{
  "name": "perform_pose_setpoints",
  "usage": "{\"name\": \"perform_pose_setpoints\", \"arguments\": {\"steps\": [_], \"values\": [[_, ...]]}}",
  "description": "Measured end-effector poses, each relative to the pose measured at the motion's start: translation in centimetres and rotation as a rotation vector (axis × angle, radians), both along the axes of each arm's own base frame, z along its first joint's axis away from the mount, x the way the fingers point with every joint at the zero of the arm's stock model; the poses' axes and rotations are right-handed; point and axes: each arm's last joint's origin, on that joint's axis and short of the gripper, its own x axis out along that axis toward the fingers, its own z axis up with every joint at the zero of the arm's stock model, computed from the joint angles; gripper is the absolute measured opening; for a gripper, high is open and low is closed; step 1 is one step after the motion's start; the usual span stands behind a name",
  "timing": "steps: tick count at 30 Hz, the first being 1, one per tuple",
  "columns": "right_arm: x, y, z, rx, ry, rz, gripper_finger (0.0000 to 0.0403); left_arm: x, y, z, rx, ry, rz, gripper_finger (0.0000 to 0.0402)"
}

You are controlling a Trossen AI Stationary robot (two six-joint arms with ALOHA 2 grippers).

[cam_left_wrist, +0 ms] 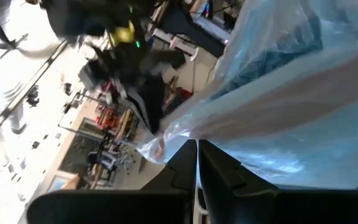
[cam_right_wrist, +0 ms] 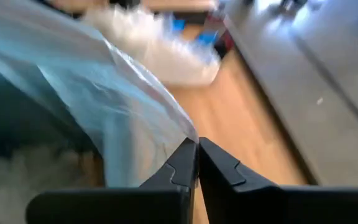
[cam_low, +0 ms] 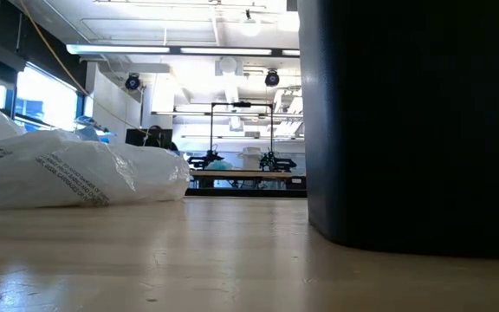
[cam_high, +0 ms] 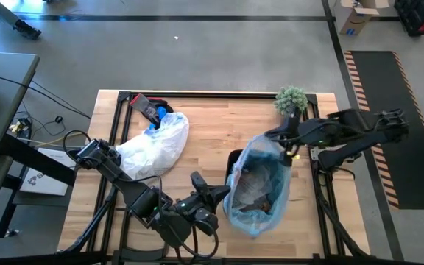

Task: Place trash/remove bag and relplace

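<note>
Now the bag (cam_high: 260,188) stands between both pincers, left pincer (cam_high: 223,193) and right pincer (cam_high: 282,143) each clamped on its opposite rims.

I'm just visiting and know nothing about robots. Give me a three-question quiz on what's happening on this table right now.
1. True or false: the light-blue bag has brown scraps and wrappers inside it.
2. Which lies nearer the left arm's side of the table: the white bag or the small green plant?
3. Multiple choice: both the left gripper and the right gripper have their fingers A) wide open above the table, B) shut at the blue bag's edge, C) shut on the plant.

Key: 1 true; 2 the white bag; 3 B.
</note>
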Motion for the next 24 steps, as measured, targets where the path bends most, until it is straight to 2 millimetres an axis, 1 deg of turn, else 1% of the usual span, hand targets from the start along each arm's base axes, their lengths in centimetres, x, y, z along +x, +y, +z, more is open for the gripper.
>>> {"name": "perform_pose_setpoints", "arguments": {"steps": [4,7,10,14,16,18,22,24], "values": [[-1.1,0.2,3.0,0.011,-0.11,0.007,0.0,0.0,0.1,0.0,0.016,-0.002,0.03,0.0],[-1.6,0.5,4.6,0.041,-0.177,0.046,0.0,0.0,0.1,0.0,0.017,-0.003,0.033,0.0],[-2.1,1.0,5.5,0.082,-0.201,0.115,0.0,-0.1,0.1,0.0,0.019,-0.005,0.041,0.0],[-2.7,1.6,5.9,0.136,-0.192,0.19,0.0005,-0.1,0.1,0.0,0.007,-0.017,0.054,0.0],[-3.0,1.9,6.0,0.156,-0.174,0.229,0.0019,-0.1,0.1,0.0,0.002,-0.02,0.055,0.0],[-3.5,2.2,6.3,0.165,-0.162,0.291,0.0042,-0.1,0.1,0.0,0.001,-0.02,0.055,0.0],[-5.3,3.2,7.5,0.168,-0.143,0.472,0.0094,-0.1,0.1,0.0,-0.021,-0.033,0.058,0.0],[-6.2,3.8,7.6,0.161,-0.121,0.537,0.0115,-0.2,0.1,-0.1,-0.053,-0.046,0.063,0.0]]}}
